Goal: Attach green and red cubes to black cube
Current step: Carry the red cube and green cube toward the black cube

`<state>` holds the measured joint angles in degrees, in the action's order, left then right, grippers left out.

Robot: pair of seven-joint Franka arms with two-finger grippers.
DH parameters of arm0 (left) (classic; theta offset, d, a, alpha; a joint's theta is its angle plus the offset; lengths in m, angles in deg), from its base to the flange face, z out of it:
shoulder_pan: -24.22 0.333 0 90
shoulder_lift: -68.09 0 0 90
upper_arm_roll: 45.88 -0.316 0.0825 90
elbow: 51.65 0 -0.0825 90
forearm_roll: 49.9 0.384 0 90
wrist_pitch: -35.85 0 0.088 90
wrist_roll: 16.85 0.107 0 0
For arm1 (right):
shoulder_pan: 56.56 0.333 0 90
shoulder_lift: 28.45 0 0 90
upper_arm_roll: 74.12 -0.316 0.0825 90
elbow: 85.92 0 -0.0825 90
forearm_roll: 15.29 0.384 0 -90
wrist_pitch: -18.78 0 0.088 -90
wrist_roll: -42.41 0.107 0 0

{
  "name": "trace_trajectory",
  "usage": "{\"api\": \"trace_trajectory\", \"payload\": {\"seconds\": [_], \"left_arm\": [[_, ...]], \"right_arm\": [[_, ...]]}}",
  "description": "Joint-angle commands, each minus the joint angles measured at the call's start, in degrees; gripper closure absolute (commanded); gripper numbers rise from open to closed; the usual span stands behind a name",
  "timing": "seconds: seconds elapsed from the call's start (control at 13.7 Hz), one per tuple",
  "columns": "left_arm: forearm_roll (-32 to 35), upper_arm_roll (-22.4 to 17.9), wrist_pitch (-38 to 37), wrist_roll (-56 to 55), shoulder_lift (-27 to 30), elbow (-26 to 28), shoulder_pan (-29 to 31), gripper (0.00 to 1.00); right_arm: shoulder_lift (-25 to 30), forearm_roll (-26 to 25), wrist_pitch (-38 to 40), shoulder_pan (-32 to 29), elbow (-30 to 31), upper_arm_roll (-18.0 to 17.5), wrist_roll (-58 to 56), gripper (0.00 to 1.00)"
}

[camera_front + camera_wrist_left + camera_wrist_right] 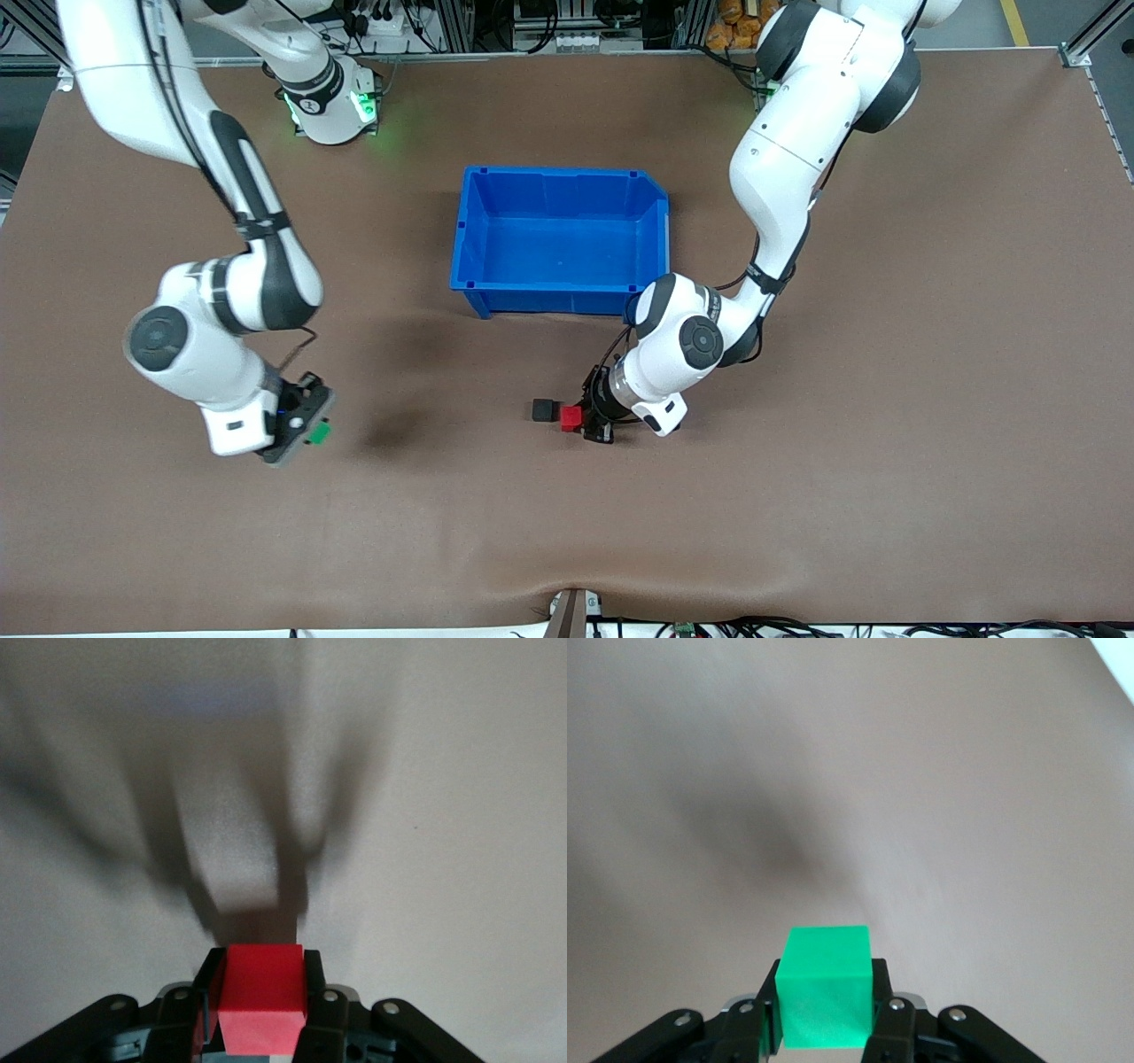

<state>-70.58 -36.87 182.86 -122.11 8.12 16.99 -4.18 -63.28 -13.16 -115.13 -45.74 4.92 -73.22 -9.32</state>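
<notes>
The black cube sits on the brown table, nearer the front camera than the blue bin. My left gripper is shut on the red cube and holds it low, right beside the black cube on the left arm's side. I cannot tell if the two touch. In the left wrist view the red cube fills the gap between the fingers, and the black cube does not show. My right gripper is shut on the green cube over the table's right-arm end. The right wrist view shows the green cube clamped between the fingers.
The blue bin stands open near the table's middle, with nothing showing inside. The left arm's wrist hangs just beside the bin's corner. Bare brown table lies between the two grippers.
</notes>
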Motion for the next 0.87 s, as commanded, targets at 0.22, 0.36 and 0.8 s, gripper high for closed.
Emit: {"api": "trace_trajectory", "payload": {"seconds": [0.22, 0.36, 0.8], "left_arm": [[-1.0, 0.0, 1.3, -0.8, -1.1, -1.7, -1.0, 0.95], [-1.0, -0.1, 1.3, -0.7, -1.1, -1.6, -1.0, 0.92], [-1.0, 0.4, 2.1, -0.6, -1.8, -1.6, -1.1, 0.89]], "right_arm": [[-9.6, -1.0, -5.2, 4.1, -9.5, 0.4, -1.9, 0.93], [-9.6, -0.7, -5.3, 3.7, -9.4, 0.4, -4.8, 0.93], [-11.2, -1.0, -7.7, 4.0, -9.4, 0.4, -8.8, 0.93]]}}
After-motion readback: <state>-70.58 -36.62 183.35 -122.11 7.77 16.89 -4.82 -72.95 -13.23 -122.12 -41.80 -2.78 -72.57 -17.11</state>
